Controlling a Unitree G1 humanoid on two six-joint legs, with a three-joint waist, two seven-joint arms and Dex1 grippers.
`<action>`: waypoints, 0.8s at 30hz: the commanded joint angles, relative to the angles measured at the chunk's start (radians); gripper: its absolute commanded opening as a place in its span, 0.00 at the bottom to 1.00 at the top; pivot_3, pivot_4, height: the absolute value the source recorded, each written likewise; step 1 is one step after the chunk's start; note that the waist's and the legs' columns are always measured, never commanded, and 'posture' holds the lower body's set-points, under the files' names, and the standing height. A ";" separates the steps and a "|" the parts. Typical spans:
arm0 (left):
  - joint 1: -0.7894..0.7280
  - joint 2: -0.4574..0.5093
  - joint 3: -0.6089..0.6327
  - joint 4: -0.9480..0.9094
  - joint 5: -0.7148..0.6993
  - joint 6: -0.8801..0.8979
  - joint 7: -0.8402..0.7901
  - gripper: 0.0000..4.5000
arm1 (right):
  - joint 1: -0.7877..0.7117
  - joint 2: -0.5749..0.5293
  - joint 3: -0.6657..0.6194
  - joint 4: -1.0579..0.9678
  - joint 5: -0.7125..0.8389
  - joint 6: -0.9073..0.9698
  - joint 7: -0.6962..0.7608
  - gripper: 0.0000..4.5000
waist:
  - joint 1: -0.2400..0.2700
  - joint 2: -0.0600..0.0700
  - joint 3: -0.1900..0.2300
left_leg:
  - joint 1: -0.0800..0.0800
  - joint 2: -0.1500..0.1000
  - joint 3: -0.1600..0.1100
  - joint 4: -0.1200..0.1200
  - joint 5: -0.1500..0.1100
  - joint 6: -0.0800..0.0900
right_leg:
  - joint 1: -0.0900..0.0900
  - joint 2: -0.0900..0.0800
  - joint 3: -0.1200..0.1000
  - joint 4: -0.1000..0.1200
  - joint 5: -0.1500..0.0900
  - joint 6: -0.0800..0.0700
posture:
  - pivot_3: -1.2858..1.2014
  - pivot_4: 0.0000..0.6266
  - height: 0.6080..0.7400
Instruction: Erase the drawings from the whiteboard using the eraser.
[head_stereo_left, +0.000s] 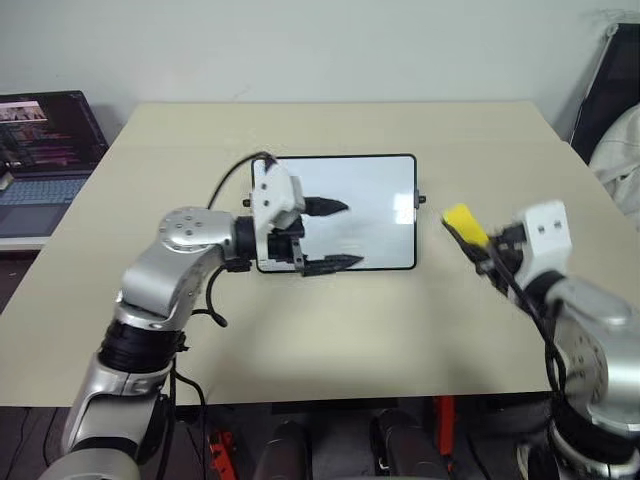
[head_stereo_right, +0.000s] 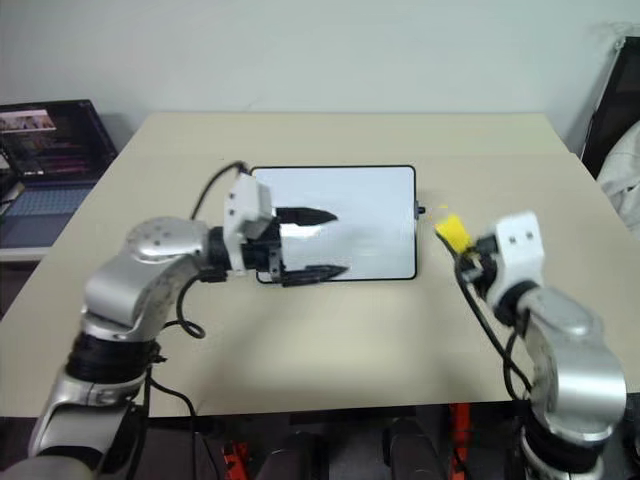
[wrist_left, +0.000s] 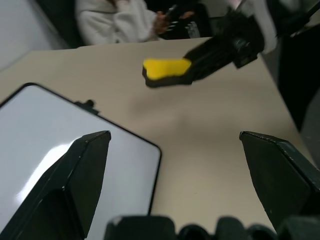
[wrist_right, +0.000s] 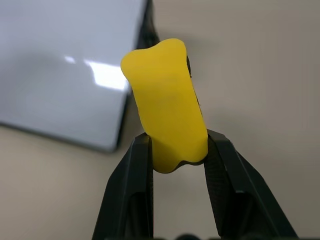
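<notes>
R gripper (head_stereo_left: 478, 243) is clamped on the eraser (head_stereo_left: 464, 224), holding it by its lower end w/ the yellow block sticking out past the fingertips, in the air just beside the whiteboard's (head_stereo_left: 385, 185) near short edge, by the small black knob (head_stereo_left: 421, 199). L gripper (head_stereo_left: 335, 236) hangs over the board's other half w/ its 2 black fingers spread wide, nothing between them, pointing across toward the R gripper.

No drawings can be made out on the board; it looks plain white w/ glare, so marks are either gone or too faint to tell. Judgement: the wipe is done, and the eraser is about to be put down on the table to the right of the board.

To do it well: lower the eraser to the bare table before opening the R fingers, then let go gently.

Edges and room: the thin black frame sits between the R gripper and the white surface, so keep clear of it while setting the eraser down. L fingers crowd the far half of the board from the R gripper. Bare table (head_stereo_left: 400, 330) lies below and behind the R gripper; a laptop (head_stereo_left: 40, 150) sits well apart, beyond the L arm. In the L wrist view, a person (wrist_left: 120, 20) sits past the table edge behind the R gripper.
</notes>
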 joint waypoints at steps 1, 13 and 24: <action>-0.050 -0.045 -0.058 0.066 0.050 -0.107 -0.059 1.00 | 0.014 0.093 -0.025 0.032 -0.012 -0.074 -0.117 0.23 | -0.002 0.000 0.000 | 0.001 0.000 0.001 0.000 0.000 0.000 | 0.001 0.000 0.001 0.000 -0.001 0.002 | 0.52 0.24 1.00; -0.077 -0.220 -0.145 0.224 0.144 -0.285 -0.095 1.00 | -0.087 0.248 -0.108 0.270 -0.002 -0.211 -0.350 0.23 | 0.000 0.000 0.000 | 0.002 0.000 0.000 0.000 0.000 0.001 | 0.003 0.000 0.002 -0.001 0.001 0.001 | 0.52 0.24 1.00; -0.040 -0.243 -0.153 0.195 0.184 -0.281 -0.065 1.00 | -0.108 0.186 -0.161 0.427 0.075 -0.253 -0.348 0.39 | -0.002 0.000 0.000 | 0.002 0.001 0.000 0.000 0.000 0.001 | 0.003 0.000 0.002 -0.001 -0.001 0.005 | 0.52 0.24 1.00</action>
